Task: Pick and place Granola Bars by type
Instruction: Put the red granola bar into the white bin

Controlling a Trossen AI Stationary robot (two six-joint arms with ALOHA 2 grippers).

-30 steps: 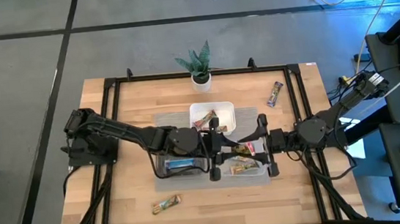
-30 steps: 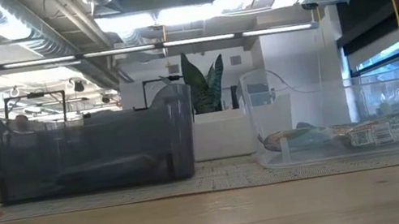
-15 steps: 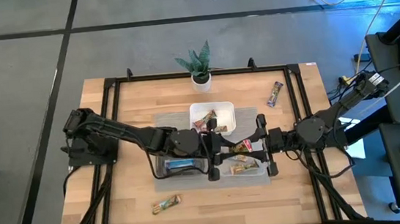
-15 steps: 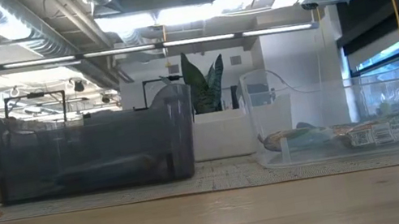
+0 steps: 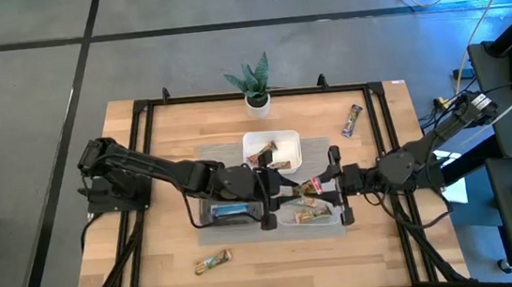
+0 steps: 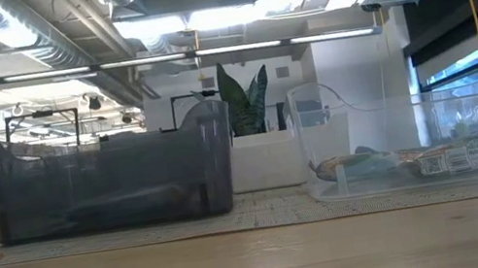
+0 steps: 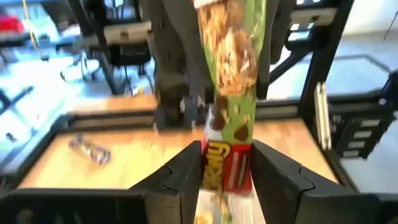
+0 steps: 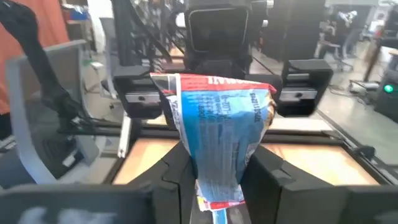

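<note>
Green-and-tan granola bar (image 5: 309, 190) held in mid-air between both arms, above the clear tray (image 5: 337, 224) at the middle of the table (image 5: 163, 152).
Right end effector (image 8: 217, 180) is clenched on one end of the bar. Left end effector (image 7: 227, 168) sits around the other end; gripping or released, cannot tell. Loose bars (image 5: 213, 261) lie near the table's edges.

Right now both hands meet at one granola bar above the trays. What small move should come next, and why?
Probably the left hand should draw back: the right hand already grips the granola bar, and the clear tray close by holds similar bars.
</note>
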